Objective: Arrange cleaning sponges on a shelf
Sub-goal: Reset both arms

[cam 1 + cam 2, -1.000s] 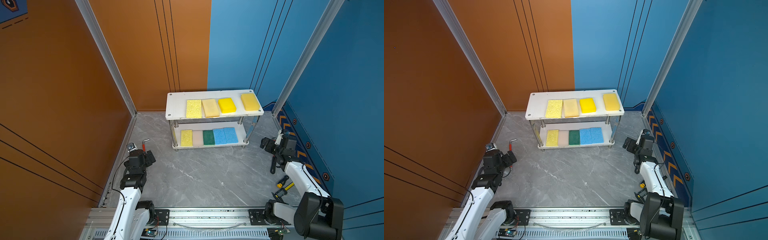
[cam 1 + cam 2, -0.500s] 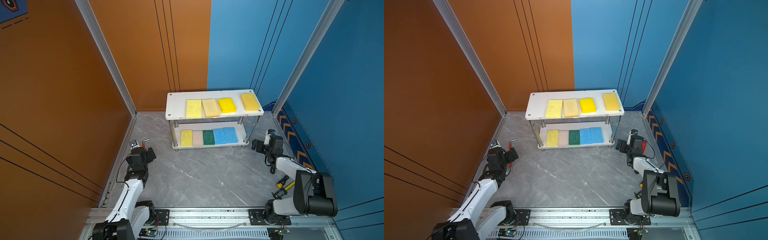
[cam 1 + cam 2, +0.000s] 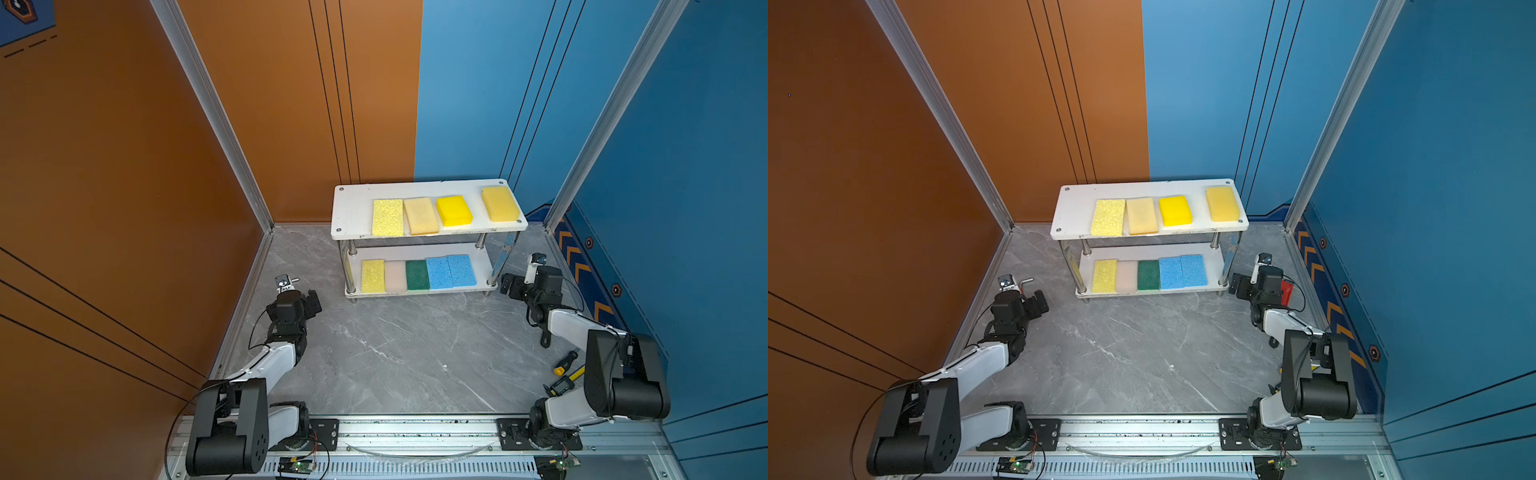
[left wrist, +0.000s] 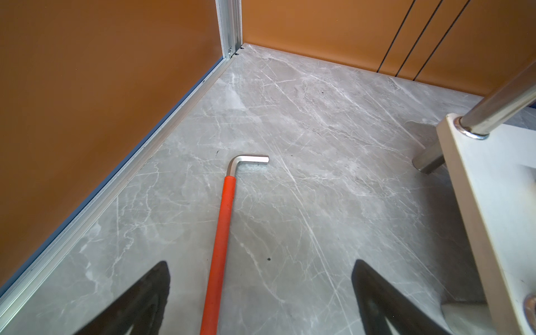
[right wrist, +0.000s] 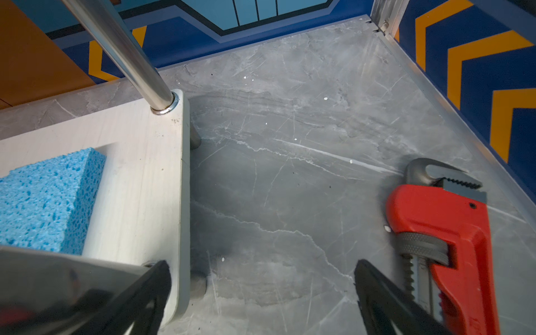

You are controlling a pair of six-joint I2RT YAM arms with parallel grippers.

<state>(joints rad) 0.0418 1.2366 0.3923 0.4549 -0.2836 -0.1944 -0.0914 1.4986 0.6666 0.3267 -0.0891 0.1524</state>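
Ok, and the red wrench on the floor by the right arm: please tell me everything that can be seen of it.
The red pipe wrench lies flat on the grey marbled floor, between the shelf and the chevron-painted wall, apart from the shelf. Red metal body, grey toothed hook jaw, knurled grey nut; its handle leaves the picture. Nothing grips it: the open right gripper is beside it.

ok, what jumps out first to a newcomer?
The white two-tier shelf at the back, with four yellowish sponges on top and five below, including two blue sponges. A red pipe wrench lies on the floor by the open right gripper, and an orange-handled hex key at the open left gripper.
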